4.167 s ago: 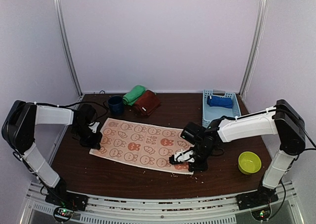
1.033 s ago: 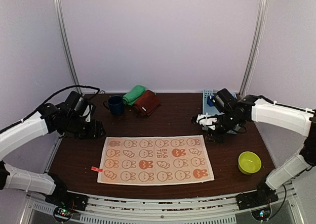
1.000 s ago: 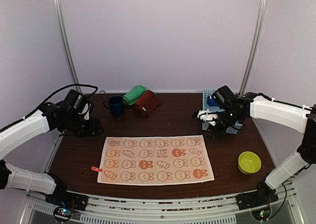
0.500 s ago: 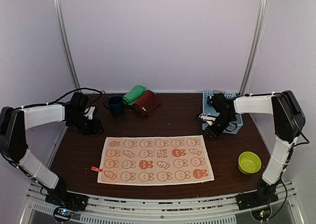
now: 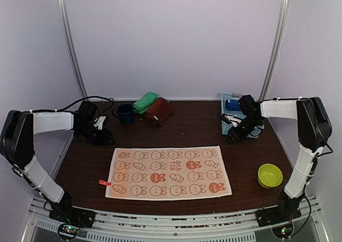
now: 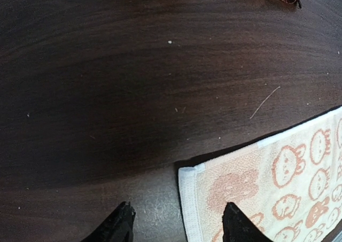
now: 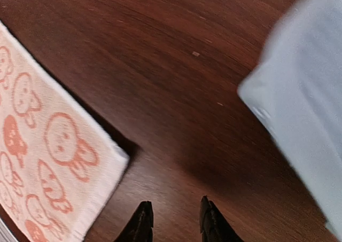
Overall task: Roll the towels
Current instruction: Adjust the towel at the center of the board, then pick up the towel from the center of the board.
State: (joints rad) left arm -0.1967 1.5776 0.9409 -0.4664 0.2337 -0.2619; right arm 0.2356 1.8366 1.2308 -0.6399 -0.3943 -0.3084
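The orange bunny-print towel lies flat and spread out on the table's near middle. At the back lie a rolled green towel and a dark maroon towel. A royal blue towel shows in the basket. My left gripper hovers low off the spread towel's far left corner, open and empty. Off the towel's far right corner hangs my right gripper, its jaws a small way apart with nothing between them.
A navy mug stands left of the green towel. The pale blue basket sits at the back right, close to my right gripper, its wall filling that wrist view's right side. A yellow-green bowl sits near right.
Both arms have drawn back from the spread towel: the right gripper has shifted right toward the basket, the left slightly toward the back. The towel has lain flat and still over the last second.
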